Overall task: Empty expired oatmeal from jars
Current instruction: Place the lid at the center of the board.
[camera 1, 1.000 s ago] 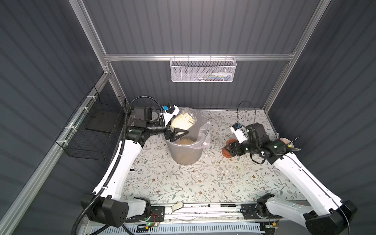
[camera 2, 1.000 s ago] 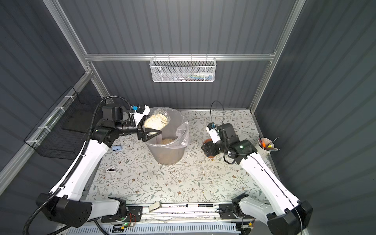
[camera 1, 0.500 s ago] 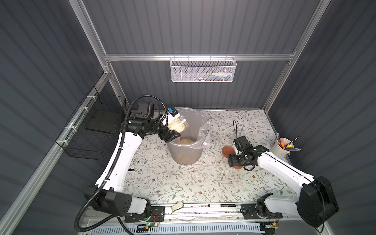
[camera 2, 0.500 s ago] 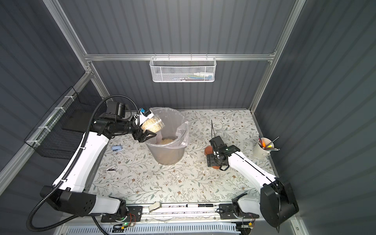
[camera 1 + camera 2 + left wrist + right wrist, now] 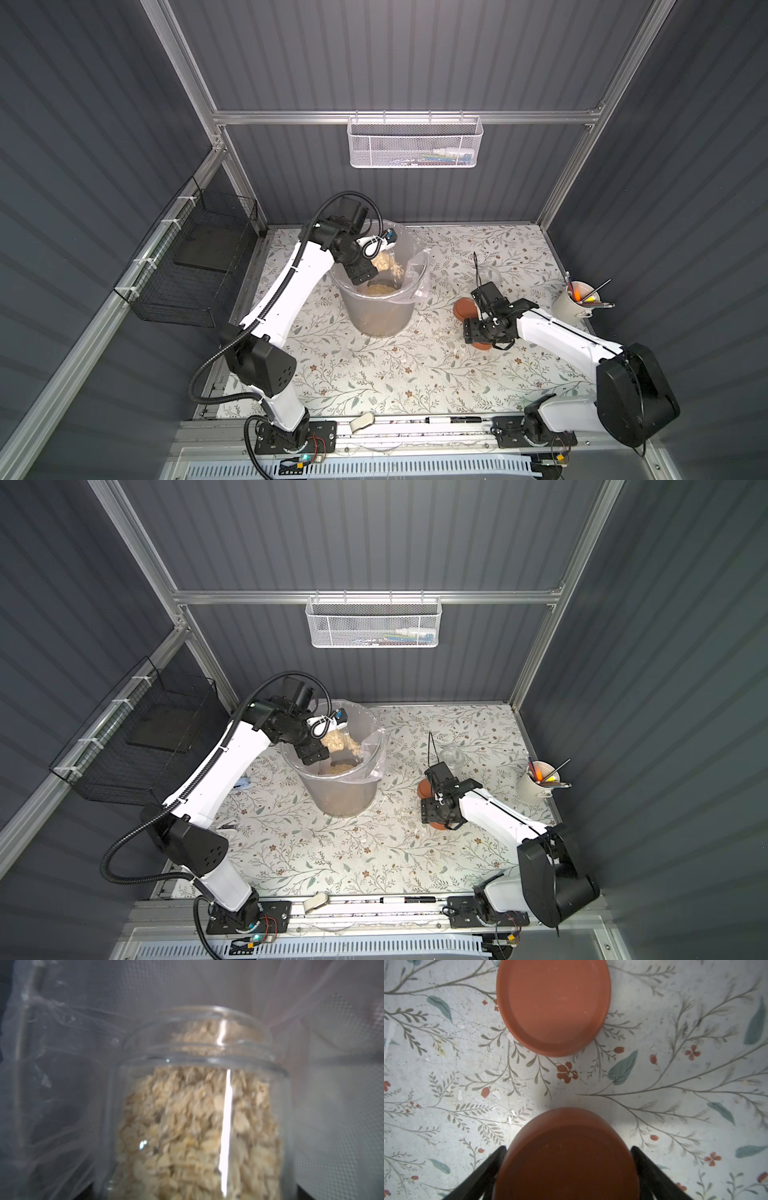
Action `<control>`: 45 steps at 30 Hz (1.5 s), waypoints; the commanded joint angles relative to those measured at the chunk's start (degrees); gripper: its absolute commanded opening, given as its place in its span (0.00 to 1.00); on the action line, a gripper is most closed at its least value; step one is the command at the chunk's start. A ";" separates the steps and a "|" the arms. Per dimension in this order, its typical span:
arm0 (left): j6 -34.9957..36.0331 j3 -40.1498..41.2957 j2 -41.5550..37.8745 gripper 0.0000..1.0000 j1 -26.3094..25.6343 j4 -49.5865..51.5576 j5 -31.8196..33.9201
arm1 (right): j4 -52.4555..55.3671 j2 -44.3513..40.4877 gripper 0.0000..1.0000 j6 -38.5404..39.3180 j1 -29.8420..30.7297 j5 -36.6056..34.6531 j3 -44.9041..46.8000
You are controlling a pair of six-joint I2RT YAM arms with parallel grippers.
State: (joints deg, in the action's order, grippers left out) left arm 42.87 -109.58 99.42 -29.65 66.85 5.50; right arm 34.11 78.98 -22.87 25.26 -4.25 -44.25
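My left gripper (image 5: 373, 266) is shut on a clear glass jar (image 5: 197, 1105) and holds it tipped, mouth down, inside the plastic-lined bin (image 5: 382, 320). Oatmeal (image 5: 187, 1136) fills the jar's neck and streams out (image 5: 351, 746) onto a pale heap (image 5: 378, 289) at the bin's bottom. The left fingers only just show at the bottom edge of the left wrist view. To the bin's right, my right gripper (image 5: 568, 1150) is shut on an orange lid (image 5: 566, 1157) low over the table, black fingers (image 5: 496, 1157) on both its sides. A second orange lid (image 5: 553, 1005) lies flat just beyond. An empty lidless jar (image 5: 489, 275) stands behind them.
A white cup of pens (image 5: 579, 303) stands at the right edge. A white mesh basket (image 5: 415, 141) hangs on the back wall and a black wire basket (image 5: 195, 257) on the left wall. A marker (image 5: 440, 420) lies on the front rail.
The left arm has swung the jar from the bin's left rim to over its inside and tipped it, so oatmeal now pours. The right arm came down and forward with the lid.
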 commanded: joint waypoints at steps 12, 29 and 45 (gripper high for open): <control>15.74 4.25 0.22 0.00 -6.88 -0.27 29.96 | -3.06 2.20 0.80 -4.27 -2.50 2.45 0.74; 39.81 20.12 -5.66 0.00 -10.85 -13.66 33.02 | -4.14 2.25 0.99 -3.54 -2.89 3.99 -0.13; 58.87 22.77 -7.80 0.00 -10.78 -18.28 23.24 | -0.97 -7.15 0.99 1.07 -5.38 4.59 -7.91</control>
State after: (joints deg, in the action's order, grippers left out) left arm 97.21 -87.94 94.32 -40.21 49.34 31.55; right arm 31.77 71.55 -23.33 20.38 0.03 -51.27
